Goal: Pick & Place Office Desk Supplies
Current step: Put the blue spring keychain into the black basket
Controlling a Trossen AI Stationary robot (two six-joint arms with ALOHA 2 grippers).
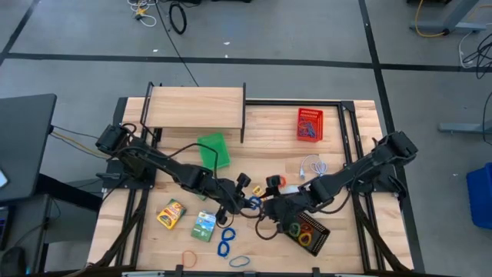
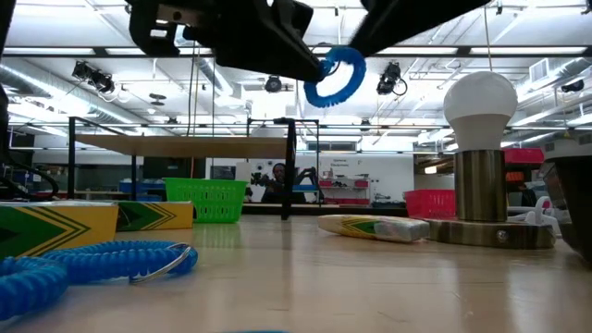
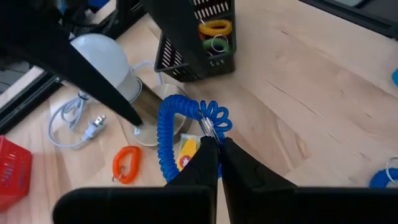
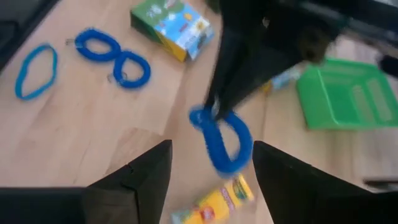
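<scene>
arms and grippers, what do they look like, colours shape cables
Both arms are black, slim and jointed, with dark cables looping beside them. The left gripper has two long, flat, tapering black fingers. The right gripper has two broad, wedge-shaped black fingers. No markings are visible.

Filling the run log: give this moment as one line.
left gripper: shut on blue coil loop, lifted | right gripper: open, facing loop | black basket: nearby
</scene>
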